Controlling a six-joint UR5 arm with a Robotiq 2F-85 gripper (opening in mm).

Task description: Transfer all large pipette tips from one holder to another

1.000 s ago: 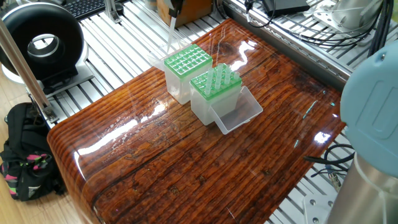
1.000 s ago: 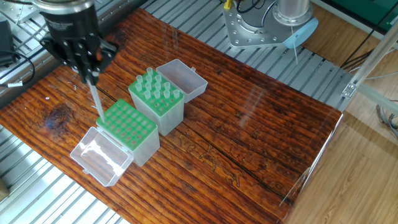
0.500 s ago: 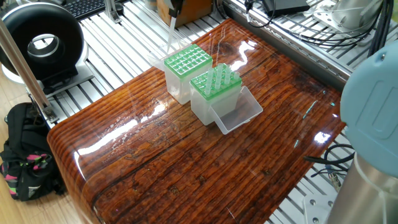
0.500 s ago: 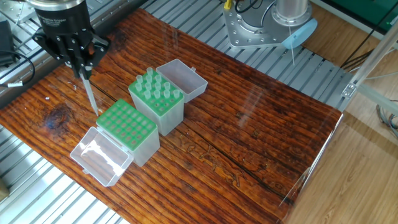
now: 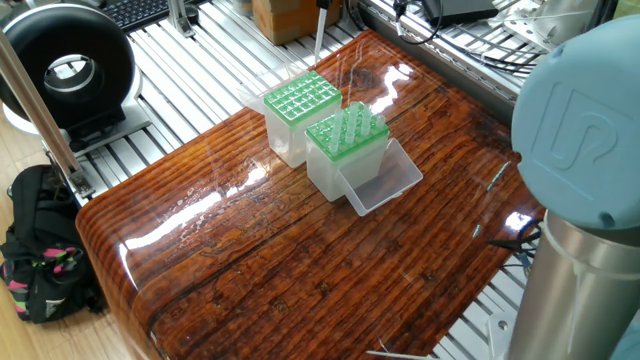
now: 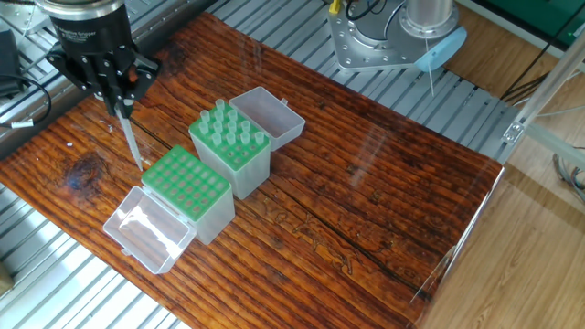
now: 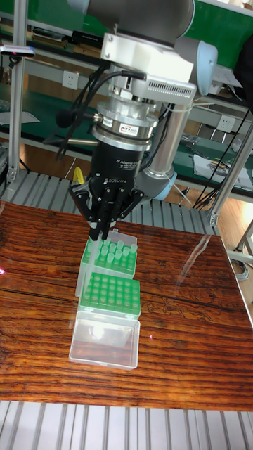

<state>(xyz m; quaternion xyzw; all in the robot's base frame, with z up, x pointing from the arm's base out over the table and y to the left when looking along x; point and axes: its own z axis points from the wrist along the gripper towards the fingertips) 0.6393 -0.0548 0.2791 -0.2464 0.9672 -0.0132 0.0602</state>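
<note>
In the tall fixed view, nearest the camera lies the flipped-open clear lid point(image 7: 104, 341) of the near tip box point(image 7: 110, 295), whose green grid looks empty. Touching it behind, at 12 o'clock, stands the far tip box point(image 7: 112, 254), where the large pipette tips point(image 6: 230, 128) stand upright with their wide collars above the green plate; its own clear lid point(image 6: 271, 114) hangs open on the far side. All rest on the glossy wooden table point(image 6: 366, 192).

The gripper point(image 6: 119, 98) is clenched on a single tip point(image 6: 133, 146), held near vertical at its upper end, point down. In the other fixed view it hangs at about 10 o'clock from the near tip box, clear of the grid and not seated in any hole.

These tips are probably very light, thin-walled and smooth, so they would slip or tilt under an uneven pinch and could flex or crack if squeezed hard. The collar end, the widest and likely stiffest part, seems the right place to grasp; the tapered shaft would slide between the fingers. A tip held slightly off vertical may catch on the grid's edge rather than drop into its hole.
</note>
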